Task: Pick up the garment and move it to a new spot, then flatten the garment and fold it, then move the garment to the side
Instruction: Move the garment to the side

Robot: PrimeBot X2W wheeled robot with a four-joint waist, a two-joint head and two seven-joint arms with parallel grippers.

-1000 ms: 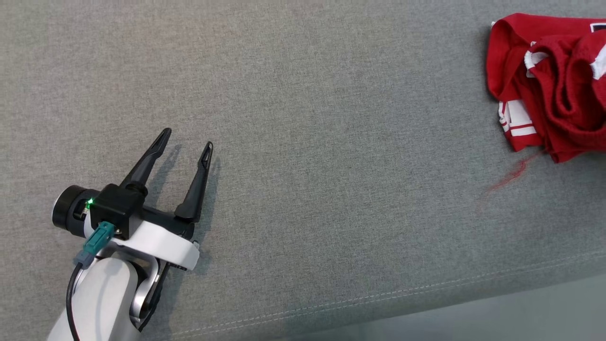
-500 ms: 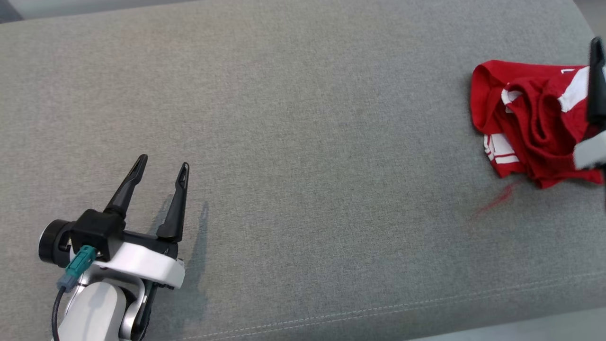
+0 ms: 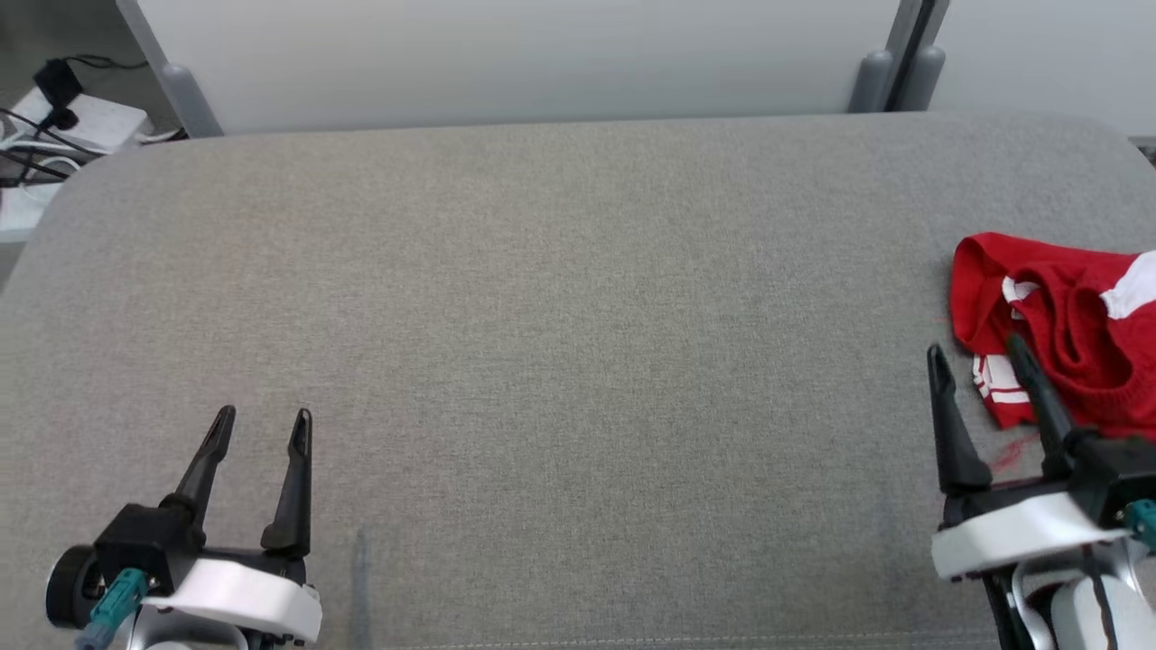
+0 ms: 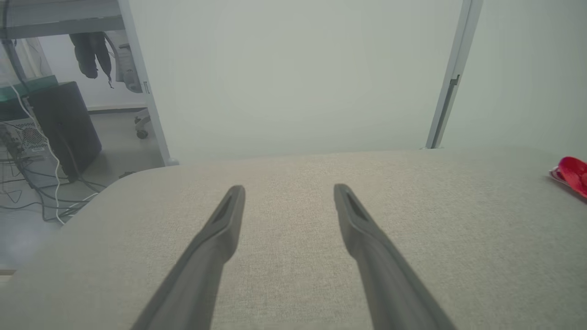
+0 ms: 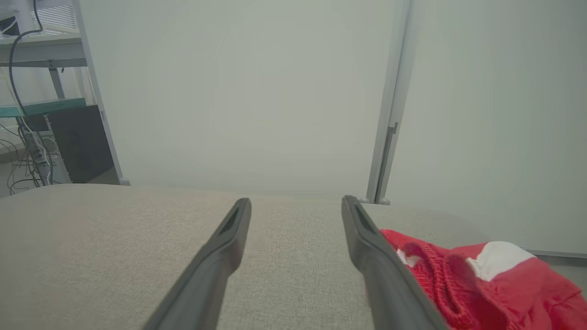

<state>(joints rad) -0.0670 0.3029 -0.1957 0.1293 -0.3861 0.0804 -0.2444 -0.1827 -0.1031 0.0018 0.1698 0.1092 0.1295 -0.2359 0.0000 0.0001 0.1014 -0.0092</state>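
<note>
Head view cut the garment (image 3: 1075,334) off at its 3 o'clock edge, so how far the garment reached could not be told. It lay crumpled, red with white trim, on the bench (image 3: 578,316). One dark finger of the right gripper (image 3: 974,348) crossed the garment's near corner, and whether the two touched could not be told. A faint red mark (image 3: 1011,454) beside that finger was too small to identify. Both wrists ran off the 6 o'clock edge.

Right wrist view had the right gripper (image 5: 296,200) with its jaws spread and nothing between them. The garment (image 5: 481,284) sat at 4 o'clock, partly behind one finger. Left wrist view had the left gripper (image 4: 289,188) over bare cloth with its jaws likewise spread and empty. A sliver of the garment (image 4: 571,172) showed at 3 o'clock, well apart.

The bench was covered in grey woven fabric with rounded far corners. Behind it, at 12 o'clock, stood a pale wall panel (image 3: 542,54) on grey posts. At 10 o'clock lay cables (image 3: 36,90) and a white box (image 3: 81,117), and the left wrist view showed a dark cabinet (image 4: 64,123) at 9 o'clock.

Counted: one garment and two grippers, the left gripper (image 3: 264,417) at 8 o'clock and the right at 4 o'clock, with two fingers each.
</note>
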